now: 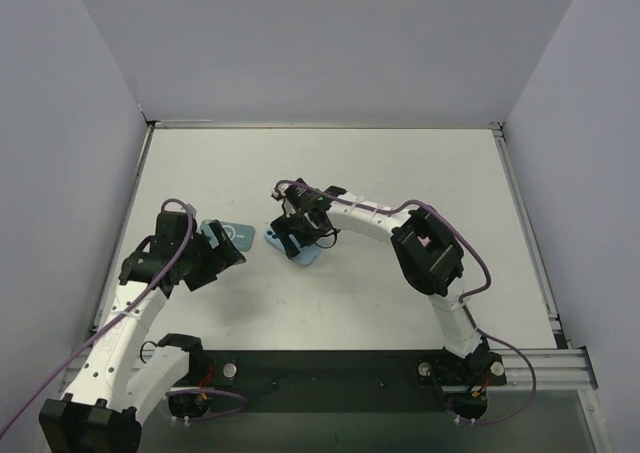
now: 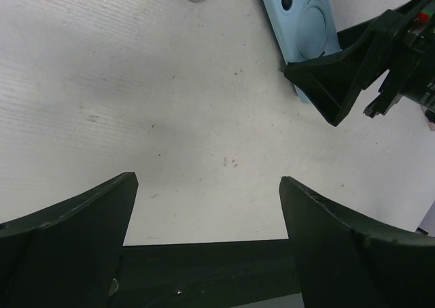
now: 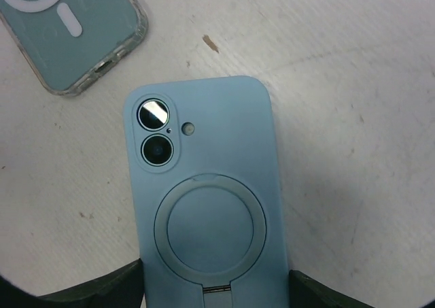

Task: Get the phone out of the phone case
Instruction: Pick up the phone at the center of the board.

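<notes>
Blue marks the middle of the white tabletop (image 1: 400,163), where a light blue silicone phone case (image 3: 204,151) lies flat with its back facing up. A round ring stand is set into that back. The phone (image 3: 158,149) sits inside the case. Only its two camera lenses and a small flash show, through the cut-out at one top corner.

The right arm (image 1: 380,218) reaches in from the right side and bends down over the case. Its jaws straddle the lower end of the case. In the right wrist view the dark fingers (image 3: 88,291) meet both long edges with no gap showing, so the jaws are clamped on the case.

To the left of the blue case, near it but not touching, lies a clear plastic case with a teal back and a white ring mark (image 1: 232,235), also flat.

The left arm (image 1: 150,273) is folded low at the left side of the tabletop, close to the clear case. Its jaws stand wide apart above bare tabletop and hold nothing. Both cases lie beyond them.
</notes>
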Motion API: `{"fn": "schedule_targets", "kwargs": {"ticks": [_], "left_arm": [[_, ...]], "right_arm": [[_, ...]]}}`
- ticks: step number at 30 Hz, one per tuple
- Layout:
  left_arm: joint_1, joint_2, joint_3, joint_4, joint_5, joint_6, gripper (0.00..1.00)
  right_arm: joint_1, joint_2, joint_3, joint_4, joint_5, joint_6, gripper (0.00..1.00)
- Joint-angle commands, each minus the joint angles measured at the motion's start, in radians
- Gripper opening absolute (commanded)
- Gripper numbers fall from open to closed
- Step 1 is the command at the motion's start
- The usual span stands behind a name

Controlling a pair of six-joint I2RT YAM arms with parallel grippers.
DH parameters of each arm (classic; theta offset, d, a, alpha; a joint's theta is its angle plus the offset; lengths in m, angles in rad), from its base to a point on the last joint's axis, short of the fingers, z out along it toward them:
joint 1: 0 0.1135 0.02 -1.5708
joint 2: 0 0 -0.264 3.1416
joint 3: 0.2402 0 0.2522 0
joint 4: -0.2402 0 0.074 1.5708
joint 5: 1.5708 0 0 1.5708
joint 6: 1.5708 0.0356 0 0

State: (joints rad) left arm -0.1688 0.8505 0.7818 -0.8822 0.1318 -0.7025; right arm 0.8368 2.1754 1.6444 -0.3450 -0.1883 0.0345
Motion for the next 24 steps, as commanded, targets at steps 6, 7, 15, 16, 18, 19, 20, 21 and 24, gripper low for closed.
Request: {"fn": "schedule_targets", "kwargs": {"ticks": [6, 7, 15, 16, 18, 19, 20, 21, 24], "left_arm": [[0.002, 0.056, -0.087, 0.277, 0.158, -0.126, 0.97], [0.000, 0.086, -0.093, 0.302, 0.170, -0.133, 0.97], [-0.005, 0.248, -0.116, 0.506, 0.290, -0.209, 0.96], [-0.009, 0.278, -0.116, 0.534, 0.304, -0.216, 0.96], [-0.031, 0.321, -0.099, 0.575, 0.315, -0.227, 0.95], [-0.040, 0.375, -0.081, 0.586, 0.319, -0.229, 0.95], [-0.057, 0.402, -0.073, 0.612, 0.331, -0.236, 0.95], [-0.066, 0.430, -0.066, 0.626, 0.339, -0.244, 0.95], [-0.136, 0.508, -0.027, 0.661, 0.324, -0.270, 0.95]], "right_arm": [[-0.136, -0.239, -0.274, 0.203, -0.310, 0.491, 0.00], [-0.145, -0.270, -0.340, 0.234, -0.333, 0.520, 0.00], [-0.163, -0.385, -0.529, 0.375, -0.415, 0.637, 0.00], [-0.162, -0.402, -0.546, 0.385, -0.418, 0.648, 0.00], [-0.159, -0.419, -0.580, 0.403, -0.413, 0.651, 0.00], [-0.157, -0.434, -0.589, 0.406, -0.412, 0.651, 0.00], [-0.154, -0.437, -0.606, 0.409, -0.410, 0.651, 0.00], [-0.153, -0.443, -0.613, 0.411, -0.408, 0.653, 0.00], [-0.140, -0.459, -0.632, 0.417, -0.413, 0.654, 0.00]]}}
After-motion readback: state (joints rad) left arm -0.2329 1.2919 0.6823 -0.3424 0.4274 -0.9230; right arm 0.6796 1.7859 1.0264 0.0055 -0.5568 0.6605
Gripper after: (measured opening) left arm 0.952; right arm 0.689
